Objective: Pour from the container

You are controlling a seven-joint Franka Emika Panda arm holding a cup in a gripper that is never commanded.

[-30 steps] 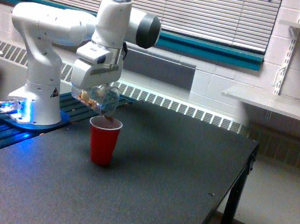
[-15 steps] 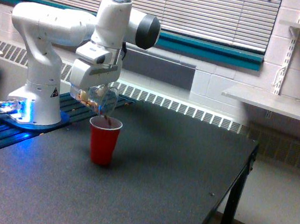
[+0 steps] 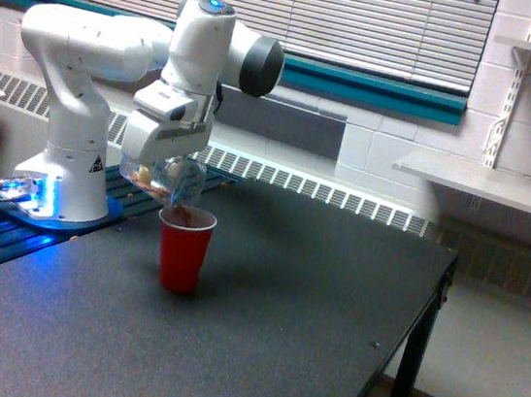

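Container (image 3: 168, 178) lower (mouth down-right)

A: The container (image 3: 172, 178) is looking like clear, glossy plastic, with brown bits showing through it.

B: And the red cup (image 3: 183, 249) is looking like smooth opaque plastic. The counter (image 3: 280, 308) is showing a dark, matt, finely speckled top.

A: The arm (image 3: 109, 46) is shining like glossy white plastic.
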